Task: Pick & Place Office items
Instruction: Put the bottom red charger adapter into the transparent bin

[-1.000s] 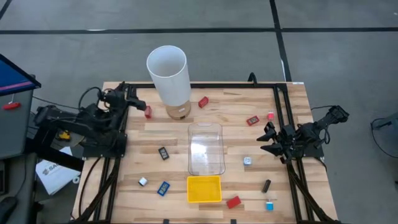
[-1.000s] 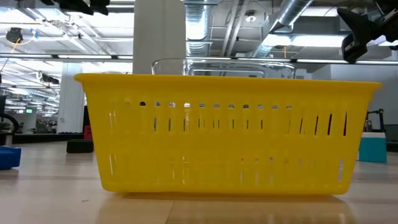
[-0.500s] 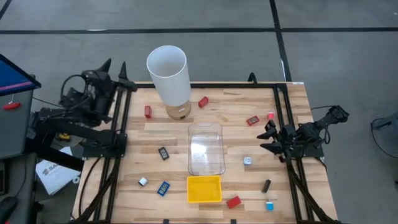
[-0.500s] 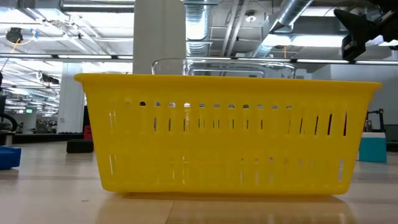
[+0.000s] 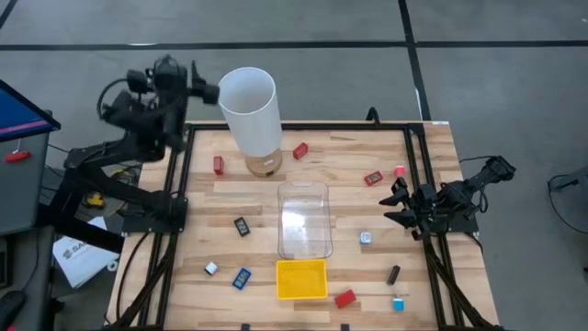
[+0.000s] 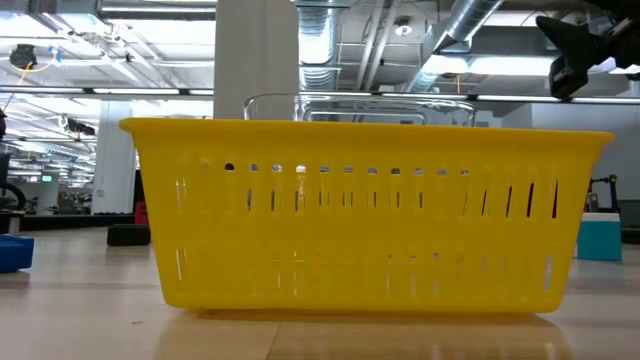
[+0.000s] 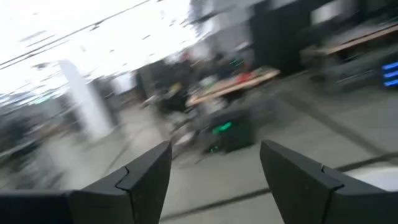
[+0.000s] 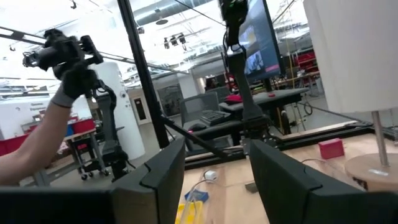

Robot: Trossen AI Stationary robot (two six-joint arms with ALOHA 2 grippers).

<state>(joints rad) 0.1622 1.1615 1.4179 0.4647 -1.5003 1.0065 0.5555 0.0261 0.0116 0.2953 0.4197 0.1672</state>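
Nearest the table's front edge a yellow tray point(image 5: 301, 279) sits in the middle and fills the low view, hiding most of the table. A clear bin point(image 5: 304, 219) is just behind it, then a white cylinder point(image 5: 249, 108). Eleven office items point(image 5: 242, 226) lie scattered on the boards, four red. Right gripper point(image 5: 397, 206) waits at the right edge, fingers apart, empty. Left gripper point(image 5: 204, 83) is raised beside the cylinder's rim, spread, empty.

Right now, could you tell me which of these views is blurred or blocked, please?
Left wrist view: the room is smeared by motion blur past the open left gripper. Low view: the yellow tray fills the frame, hiding most of the table. High view: sharp, evenly lit.
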